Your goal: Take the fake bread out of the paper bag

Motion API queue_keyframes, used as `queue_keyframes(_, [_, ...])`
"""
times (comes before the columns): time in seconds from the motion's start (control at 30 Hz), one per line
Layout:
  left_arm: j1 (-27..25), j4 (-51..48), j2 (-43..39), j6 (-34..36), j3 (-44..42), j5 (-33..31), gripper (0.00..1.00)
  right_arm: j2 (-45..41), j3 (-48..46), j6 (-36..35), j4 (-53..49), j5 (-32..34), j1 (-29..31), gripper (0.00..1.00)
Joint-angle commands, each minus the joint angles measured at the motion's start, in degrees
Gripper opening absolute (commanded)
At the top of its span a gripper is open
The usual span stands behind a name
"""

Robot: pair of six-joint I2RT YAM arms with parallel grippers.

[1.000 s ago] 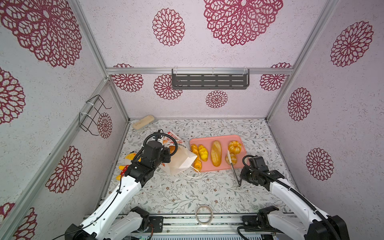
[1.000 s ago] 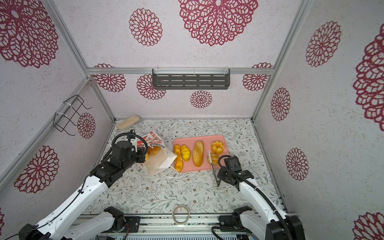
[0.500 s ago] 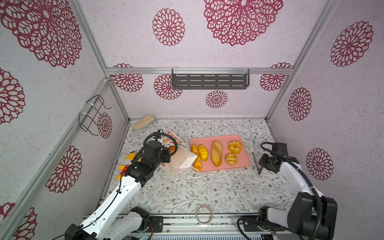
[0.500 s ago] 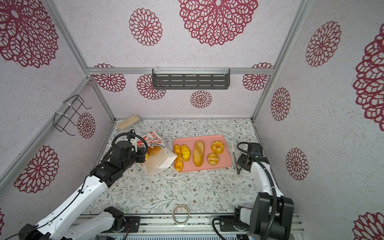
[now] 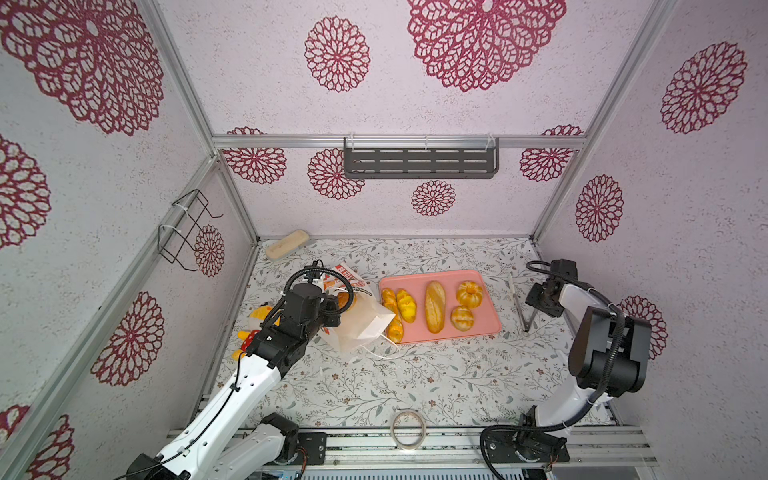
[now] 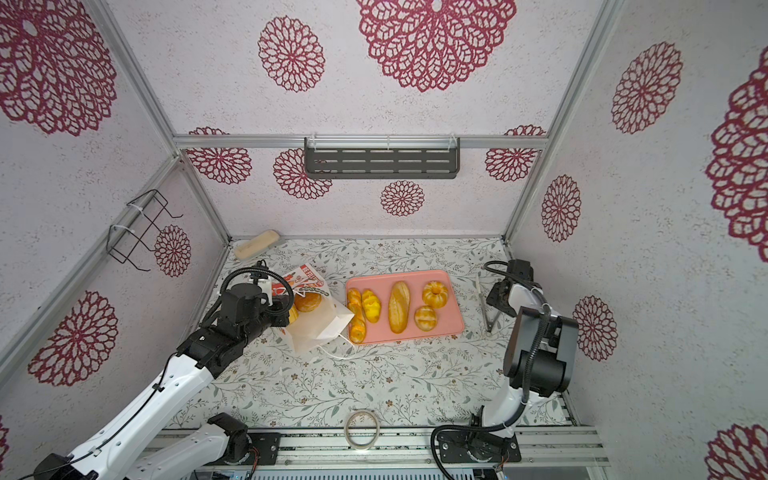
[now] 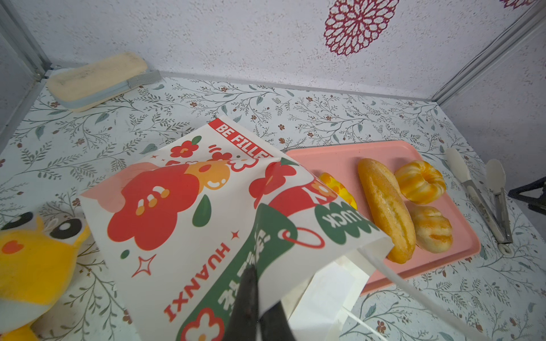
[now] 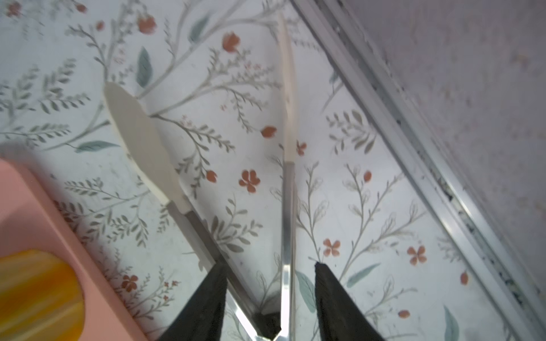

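The left pincer point(image 7: 257, 292) pinches the crumpled paper bag point(image 7: 165, 206) by its printed rim, glossy buns point(image 6: 307, 301) inside. Five glazed breads point(image 5: 462, 318) lie on the smooth pink tray point(image 5: 490, 291), the loaf point(image 5: 434, 306) pointing at the back wall. The right pincer point(image 8: 269, 265) gapes astride steel tongs point(image 8: 288, 206).

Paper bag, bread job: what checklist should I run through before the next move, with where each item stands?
1. Left tool shut on the paper bag edge: ok.
2. Bag emptied: not ok, a bun shows inside its opening.
3. Tongs gripped: not ok, they lie on the table between the right tool's open jaws.
4. Room on the pink tray: ok, bare patches show.
5. More bread deeper in the bag: cannot tell.
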Motion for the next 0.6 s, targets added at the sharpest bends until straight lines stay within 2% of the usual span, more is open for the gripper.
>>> queue_keyframes(0.0, [-0.1,-0.3,-0.6,-0.7,-0.5,1.2,0.0,-1.7,1.0,-0.7,-2.1,-1.2,0.2,0.64])
queue_keyframes(0.03, [-0.2,-0.2,-0.7,-0.7,-0.5,1.2,0.0,-2.6,-0.1,-0.5,-1.6,-1.4,0.2,0.73])
queue_keyframes(0.07, [-0.2,-0.1,-0.8,-0.7,-0.5,1.3,0.0,-3.9,-2.1,-1.0,-0.5,-2.3,0.2,0.76])
queue_keyframes(0.23, [-0.1,0.1,-1.8,-0.4,-1.2,1.3,0.0,-12.5,-16.7,-4.4,10.0,-6.0,0.2,0.88])
queue_keyframes(0.27, [-0.1,0.2,-2.0,-0.3,-1.3,1.4,0.0,-14.7,-20.5,-5.3,14.1,-6.3,0.3,0.99])
queue_keyframes(0.37, [-0.1,0.3,-2.4,-0.1,-1.5,1.4,0.0,-18.4,-26.8,-6.9,19.9,-5.6,0.3,0.99])
queue_keyframes(0.57, [-0.2,0.6,-3.1,0.1,-1.8,1.3,0.0,-13.8,-26.6,-9.8,20.4,-2.3,0.4,0.99])
